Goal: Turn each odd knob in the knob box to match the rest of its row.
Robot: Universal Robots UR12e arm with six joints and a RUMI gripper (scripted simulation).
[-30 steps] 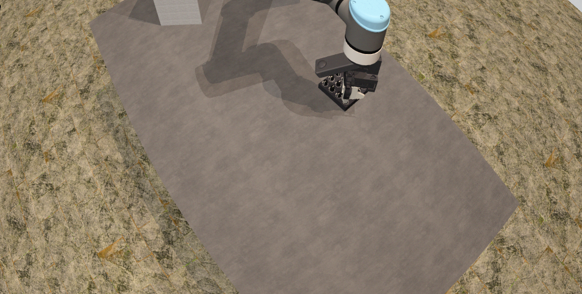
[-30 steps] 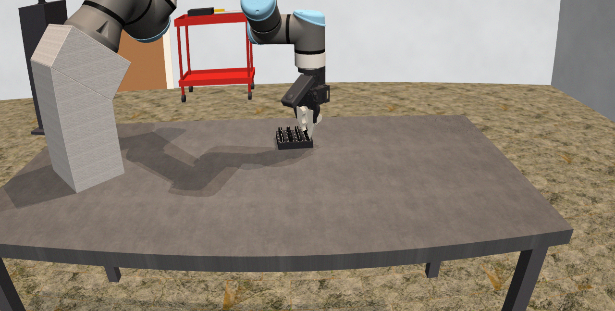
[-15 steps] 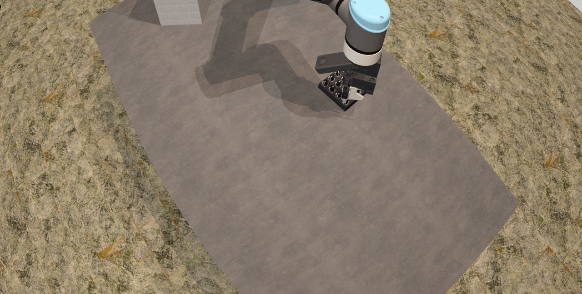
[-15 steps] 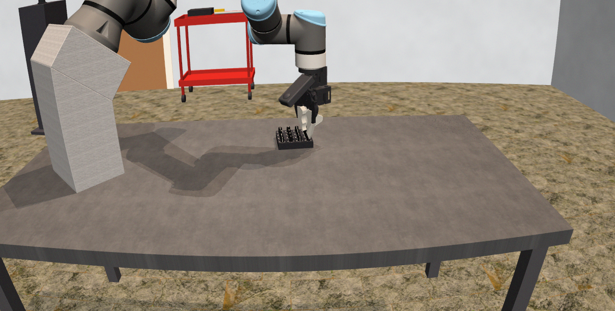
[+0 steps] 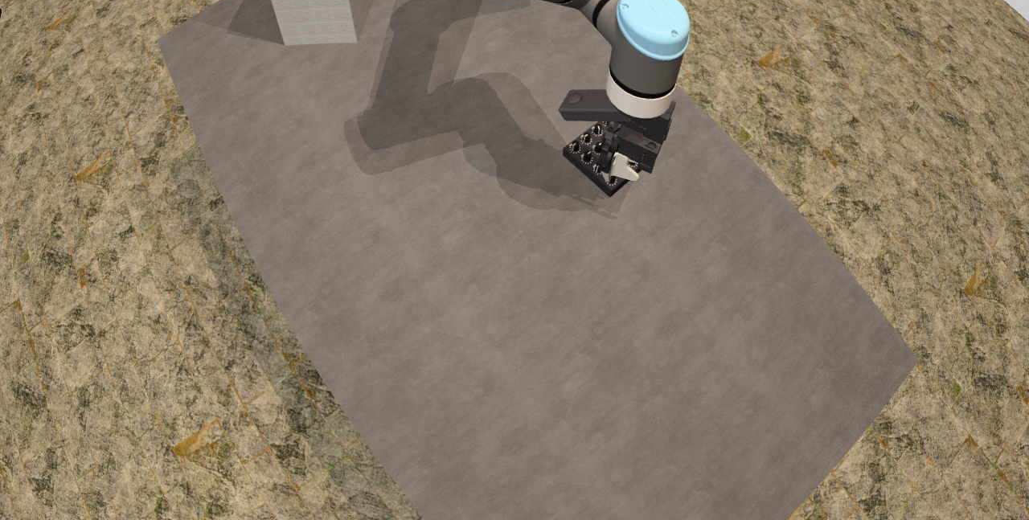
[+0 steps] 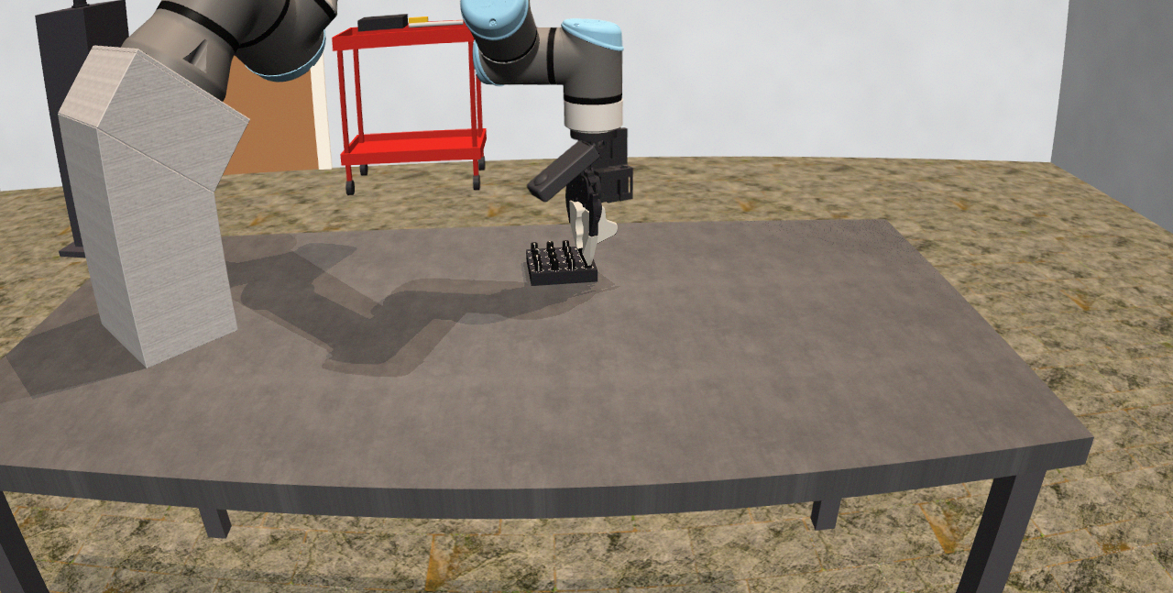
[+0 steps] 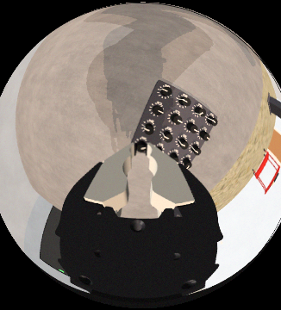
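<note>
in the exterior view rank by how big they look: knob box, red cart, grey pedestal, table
1. table
2. grey pedestal
3. red cart, though it stands farther back, so it may really be bigger than it looks
4. knob box, under the pincer
</note>
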